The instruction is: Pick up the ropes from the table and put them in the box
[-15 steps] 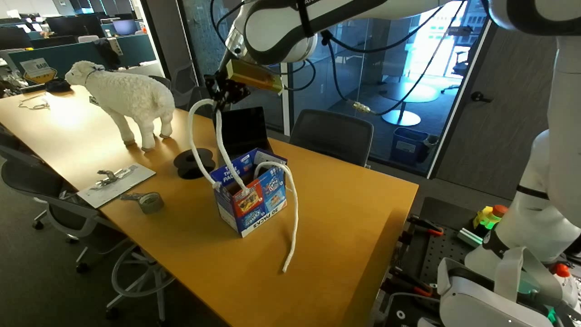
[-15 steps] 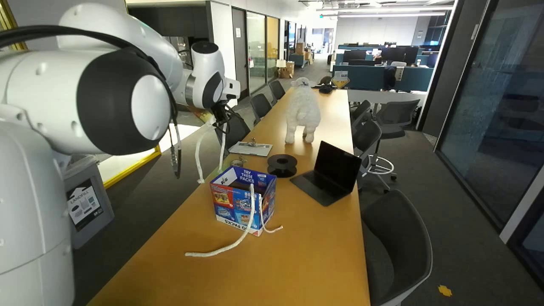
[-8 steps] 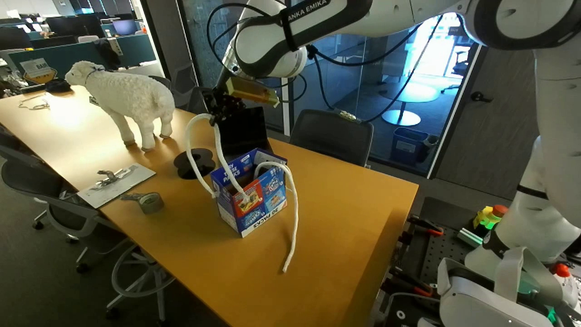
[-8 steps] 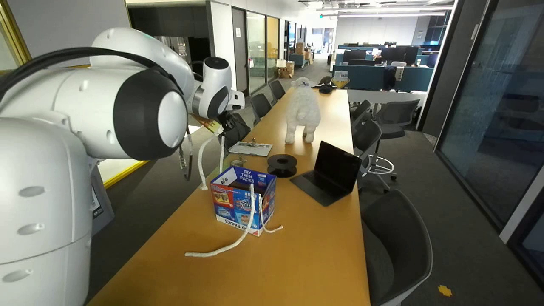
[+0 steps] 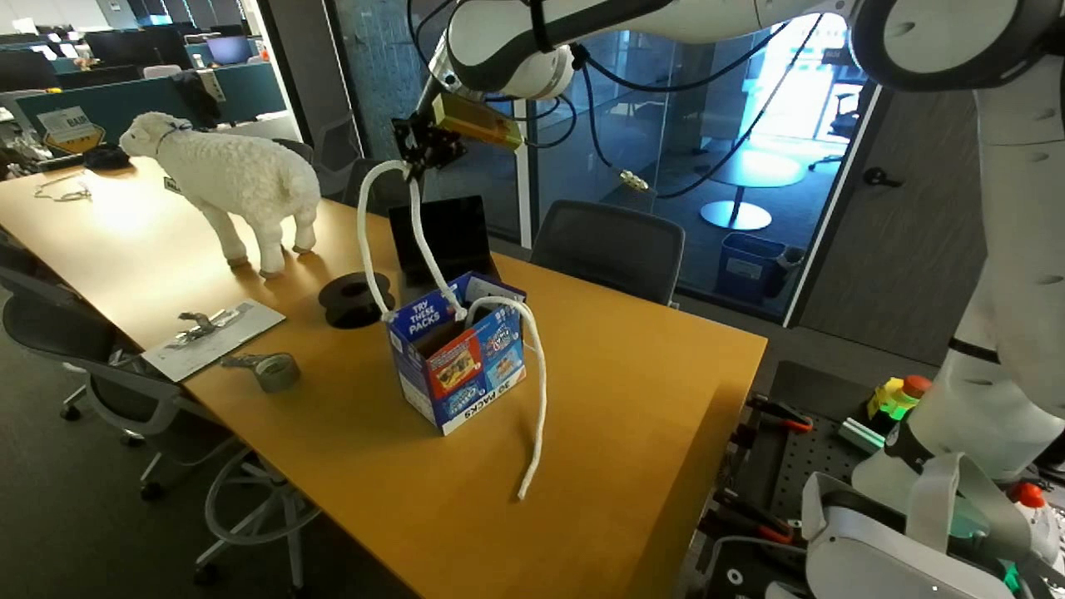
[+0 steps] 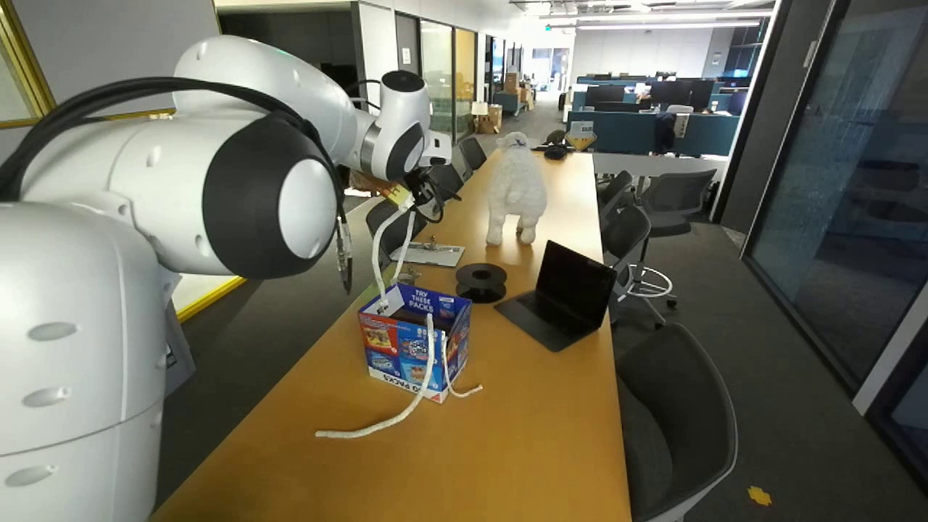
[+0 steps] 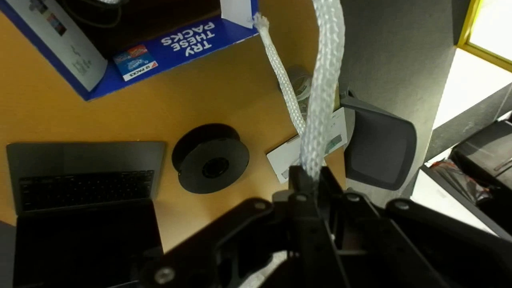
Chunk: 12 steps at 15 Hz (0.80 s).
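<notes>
My gripper (image 5: 413, 170) is shut on a white rope (image 5: 424, 241) near its middle, high above the table (image 5: 632, 358). The rope hangs in two strands; it also shows in the wrist view (image 7: 328, 60), between the fingertips (image 7: 314, 176). In an exterior view (image 6: 377, 254) one strand end overlaps the corner of the blue box (image 6: 413, 348). The open box shows in the wrist view (image 7: 180, 52) at the upper left; the frayed rope end appears at its corner. More white rope (image 5: 539, 374) hangs over the box rim, with ends on the table. The box's inside is mostly hidden.
A black spool (image 6: 481, 281) and an open black laptop (image 6: 562, 297) stand beyond the box. A clipboard (image 5: 215, 337) and a tape roll (image 5: 277, 372) lie near the table edge. A white toy sheep (image 5: 241, 179) stands farther along. Chairs (image 6: 674, 420) line the table.
My gripper has carried the rope sideways toward the box, dipping and then rising. The hanging ends have shifted from beside the box to its corner and opening. The box has not moved.
</notes>
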Each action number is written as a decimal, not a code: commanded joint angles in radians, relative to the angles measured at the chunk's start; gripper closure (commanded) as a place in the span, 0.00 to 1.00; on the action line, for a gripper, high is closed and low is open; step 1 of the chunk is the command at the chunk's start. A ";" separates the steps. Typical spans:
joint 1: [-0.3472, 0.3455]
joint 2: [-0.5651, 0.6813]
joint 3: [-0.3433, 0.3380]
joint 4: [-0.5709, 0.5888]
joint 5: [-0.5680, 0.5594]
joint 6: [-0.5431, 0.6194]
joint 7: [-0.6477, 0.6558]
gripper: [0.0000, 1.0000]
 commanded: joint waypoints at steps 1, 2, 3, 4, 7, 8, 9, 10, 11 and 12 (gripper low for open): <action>-0.013 0.042 -0.011 0.079 0.002 -0.025 0.001 0.92; -0.019 0.045 -0.014 0.083 0.004 -0.028 0.000 0.92; -0.025 0.044 -0.013 0.078 0.008 -0.025 -0.010 0.92; -0.031 0.047 -0.012 0.079 0.011 -0.029 -0.017 0.92; -0.040 0.059 -0.002 0.070 0.020 -0.021 -0.035 0.92; -0.038 0.067 -0.003 0.070 0.013 -0.017 -0.038 0.92; -0.037 0.074 -0.001 0.070 0.014 -0.016 -0.042 0.92; -0.040 0.084 0.006 0.076 0.021 -0.018 -0.054 0.92; -0.043 0.093 0.012 0.079 0.024 -0.017 -0.068 0.92; -0.043 0.103 0.018 0.081 0.025 -0.013 -0.082 0.92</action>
